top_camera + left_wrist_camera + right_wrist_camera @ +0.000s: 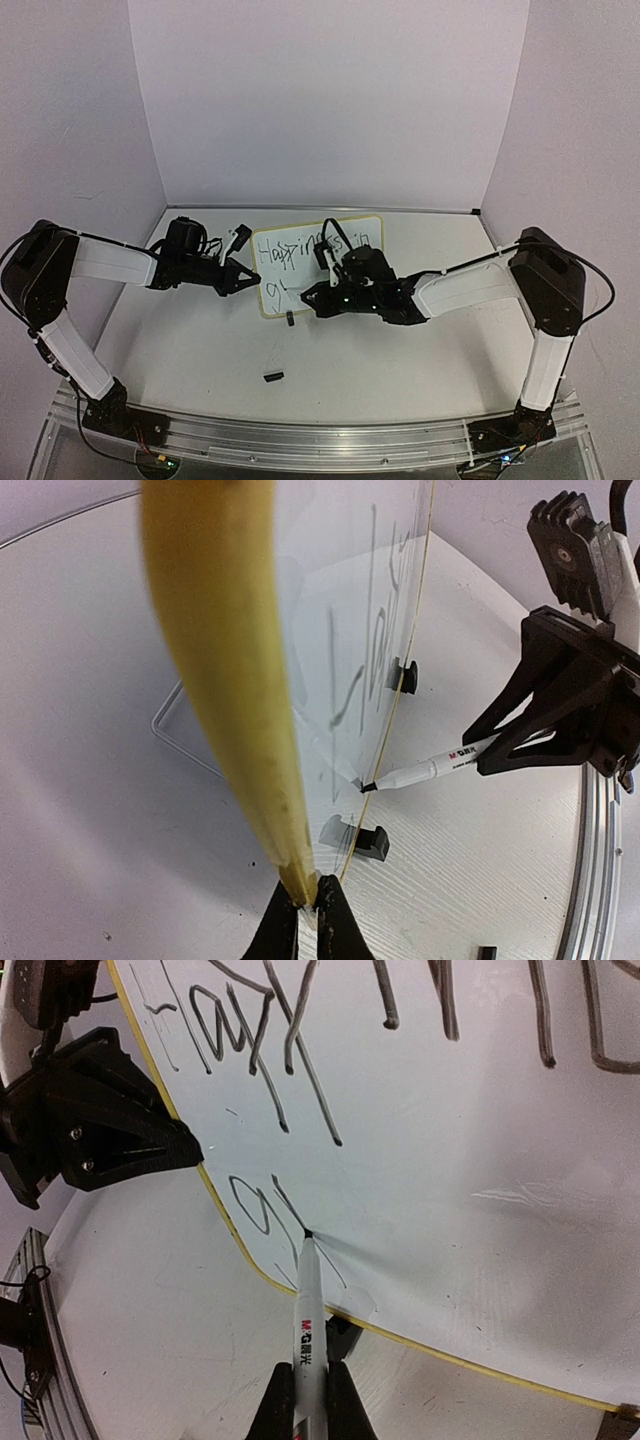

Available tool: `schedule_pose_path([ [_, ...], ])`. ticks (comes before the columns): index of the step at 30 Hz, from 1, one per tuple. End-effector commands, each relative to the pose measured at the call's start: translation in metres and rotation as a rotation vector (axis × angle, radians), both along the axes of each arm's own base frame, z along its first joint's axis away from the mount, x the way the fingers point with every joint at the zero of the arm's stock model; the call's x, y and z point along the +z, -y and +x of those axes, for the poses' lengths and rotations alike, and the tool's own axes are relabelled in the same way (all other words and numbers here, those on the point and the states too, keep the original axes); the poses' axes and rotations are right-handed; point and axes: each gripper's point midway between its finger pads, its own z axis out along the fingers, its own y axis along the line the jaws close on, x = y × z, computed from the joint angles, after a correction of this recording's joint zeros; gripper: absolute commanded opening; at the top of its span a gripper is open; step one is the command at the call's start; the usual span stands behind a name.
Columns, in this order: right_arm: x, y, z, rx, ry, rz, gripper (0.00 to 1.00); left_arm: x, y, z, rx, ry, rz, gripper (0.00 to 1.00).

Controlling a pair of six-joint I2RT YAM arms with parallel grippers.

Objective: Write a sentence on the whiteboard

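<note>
At seven o'clock on the board [480, 1160], right end effector [310, 1388] clamps marker [308, 1310], tip touching. Left end effector [308, 902] pinches rim [220, 680]; press lightly.

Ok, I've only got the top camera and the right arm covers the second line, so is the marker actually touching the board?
Observer: Yes. The right wrist camera shows the marker tip on the whiteboard, just right of a "g".
Operator: How is it being held?
Observer: The right fingers are shut on its barrel, and the marker sticks straight out between them.
Operator: And the left side?
Observer: The left fingers pinch the board's yellow rim.
</note>
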Motion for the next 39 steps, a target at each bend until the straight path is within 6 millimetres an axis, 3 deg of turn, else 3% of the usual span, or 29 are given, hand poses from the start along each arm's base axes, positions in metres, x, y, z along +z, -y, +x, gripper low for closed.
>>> schedule_pose_path([
  [1, 0.048, 0.000, 0.014, -0.049, 0.086, 0.087, 0.00, -0.002, -0.010, 0.013, 0.062, 0.038, 0.054, 0.00],
  [5, 0.050, 0.002, 0.016, -0.062, 0.095, 0.087, 0.00, -0.003, -0.010, 0.013, 0.061, 0.036, 0.055, 0.00],
  [17, 0.025, 0.019, 0.015, -0.127, 0.051, 0.039, 0.00, -0.002, -0.010, 0.013, 0.061, 0.040, 0.054, 0.00],
  [24, 0.023, 0.026, 0.013, -0.140, 0.050, 0.030, 0.00, -0.002, -0.010, 0.013, 0.060, 0.038, 0.053, 0.00],
  [32, 0.054, 0.009, -0.002, -0.001, 0.105, 0.109, 0.00, -0.001, -0.010, 0.013, 0.063, 0.041, 0.054, 0.00],
  [39, 0.075, 0.014, -0.011, 0.032, 0.135, 0.140, 0.00, -0.002, -0.009, 0.014, 0.060, 0.039, 0.053, 0.00],
])
